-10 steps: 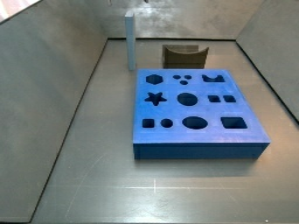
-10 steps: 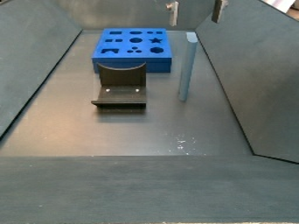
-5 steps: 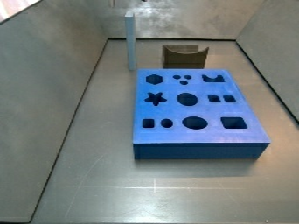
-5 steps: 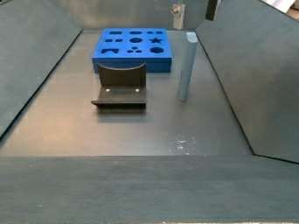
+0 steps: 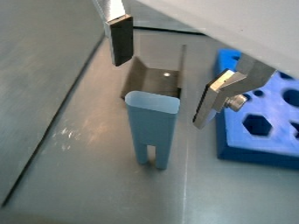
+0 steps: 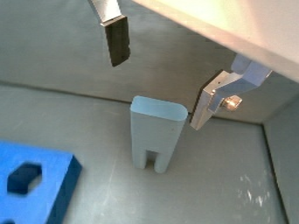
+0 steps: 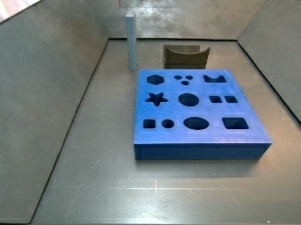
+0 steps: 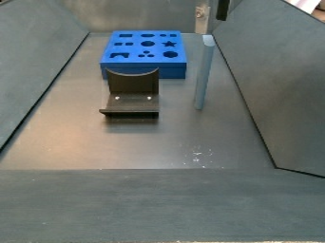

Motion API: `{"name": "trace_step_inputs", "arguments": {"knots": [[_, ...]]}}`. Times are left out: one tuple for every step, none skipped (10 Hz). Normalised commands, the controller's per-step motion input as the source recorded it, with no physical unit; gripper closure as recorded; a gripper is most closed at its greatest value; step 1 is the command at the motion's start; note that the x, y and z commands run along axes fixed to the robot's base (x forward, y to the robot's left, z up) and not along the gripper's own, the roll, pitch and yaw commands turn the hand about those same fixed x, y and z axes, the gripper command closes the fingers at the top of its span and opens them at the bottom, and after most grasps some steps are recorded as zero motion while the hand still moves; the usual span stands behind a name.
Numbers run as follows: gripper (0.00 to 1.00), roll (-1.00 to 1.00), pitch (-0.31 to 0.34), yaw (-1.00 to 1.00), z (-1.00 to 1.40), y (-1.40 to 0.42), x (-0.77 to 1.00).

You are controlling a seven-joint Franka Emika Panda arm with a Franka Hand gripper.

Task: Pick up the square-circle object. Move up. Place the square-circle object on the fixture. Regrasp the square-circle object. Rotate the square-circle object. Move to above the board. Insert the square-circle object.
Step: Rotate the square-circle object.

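The square-circle object [image 8: 200,71] is a light blue-grey peg standing upright on the floor, beside the board [image 8: 146,52] and close to the fixture [image 8: 131,98]. In both wrist views the peg's top [image 5: 152,103] [image 6: 156,108] lies below and between the fingers. My gripper [image 5: 167,68] [image 6: 162,70] hangs open above it, one dark pad [image 5: 119,39] and one silver finger [image 5: 216,96] on either side, touching nothing. In a side view the gripper [image 8: 210,11] shows just over the peg at the frame's upper edge. The peg [image 7: 130,39], fixture [image 7: 186,56] and board [image 7: 200,114] also show from the opposite side.
Grey walls enclose the floor; one rises right beside the peg [image 8: 254,85]. The blue board's dark shaped holes [image 7: 194,123] face up. The fixture [image 5: 158,80] stands just behind the peg in a wrist view, with the board's corner [image 5: 263,122] next to it.
In a side view the two fingers have drawn nearer to each other above the peg, as the gripper turns or shifts. The peg, fixture and board have not moved.
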Motion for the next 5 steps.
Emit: {"name": "trace_step_inputs", "arguments": {"knots": [[0.0, -0.01, 0.005, 1.0, -0.03, 0.0, 0.04], [0.0, -0.01, 0.005, 1.0, -0.03, 0.0, 0.04], [0.0, -0.01, 0.005, 1.0, -0.03, 0.0, 0.04], [0.0, -0.01, 0.005, 1.0, -0.03, 0.0, 0.04], [0.0, -0.01, 0.005, 1.0, -0.03, 0.0, 0.04]]}}
